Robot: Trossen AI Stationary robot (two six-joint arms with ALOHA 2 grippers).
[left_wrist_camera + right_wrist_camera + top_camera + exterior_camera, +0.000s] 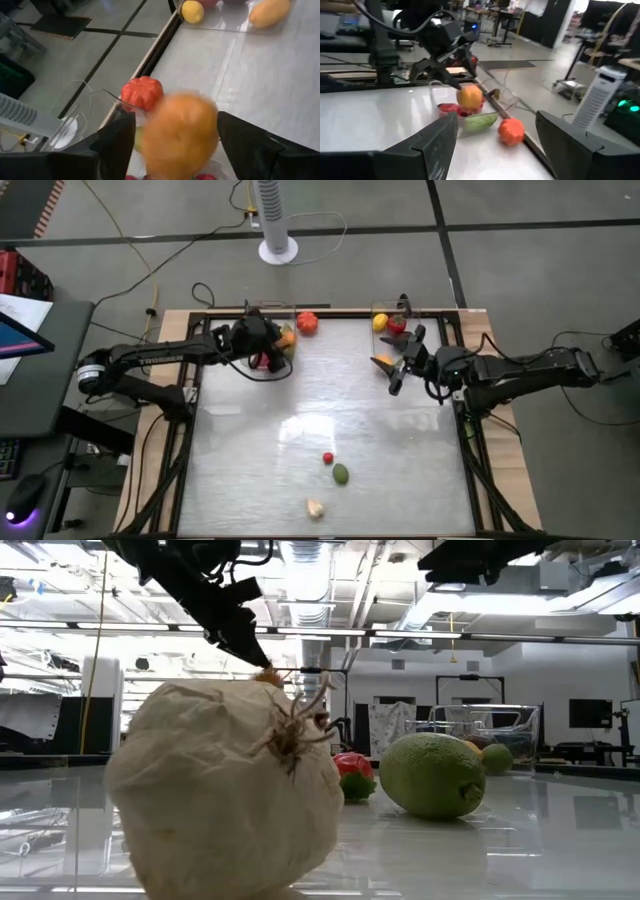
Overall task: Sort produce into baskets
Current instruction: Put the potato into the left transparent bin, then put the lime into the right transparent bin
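Sorting partly done. Left gripper (283,343) over left basket (451,96), fingers spread, orange fruit (470,97) between them, apparently dropping free. Right gripper (393,368) above right basket (383,310), spread, empty. Left to sort: red pumpkin (307,322) just outside left basket; small red piece (328,458), green fruit (341,474), whitish bulb (316,508) at near edge.

Around my table (400,450): grey floor (540,270) marked with dark lines; white tower fan (274,215) on a round base; trailing cables (130,250); side desk (40,370); bright ceiling lights (305,565); distant monitors (588,713).
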